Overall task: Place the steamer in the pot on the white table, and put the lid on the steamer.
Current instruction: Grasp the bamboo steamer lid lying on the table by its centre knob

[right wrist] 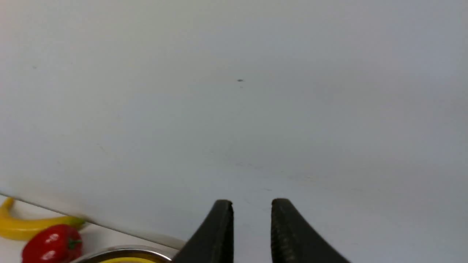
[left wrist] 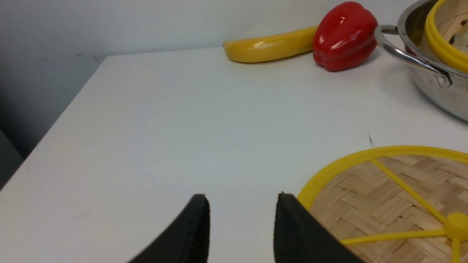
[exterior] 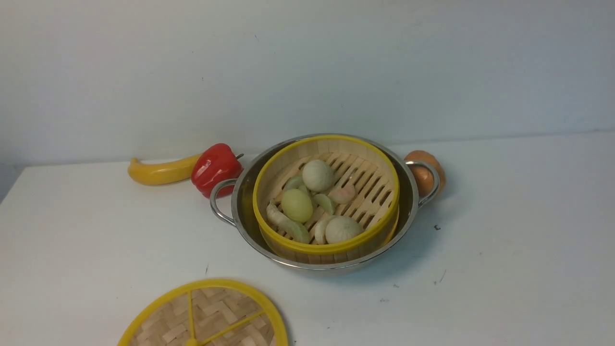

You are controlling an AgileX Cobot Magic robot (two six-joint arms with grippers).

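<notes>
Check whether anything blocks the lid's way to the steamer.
Nothing visible does. The lid lies flat on the table, nearer the robot and left of the pot, with only bare table between. The steamer sits in the pot, top open. The pepper and banana lie further back, off that path.

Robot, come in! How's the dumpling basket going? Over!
Left gripper open, empty; right gripper open, empty. Steamer sits in pot. Lid lies on table by left gripper, not yet on. Nothing covers steamer.

White tbl [exterior: 528, 230]: pot [exterior: 410, 202], lid [exterior: 221, 312], pepper [exterior: 216, 166], banana [exterior: 158, 172].
</notes>
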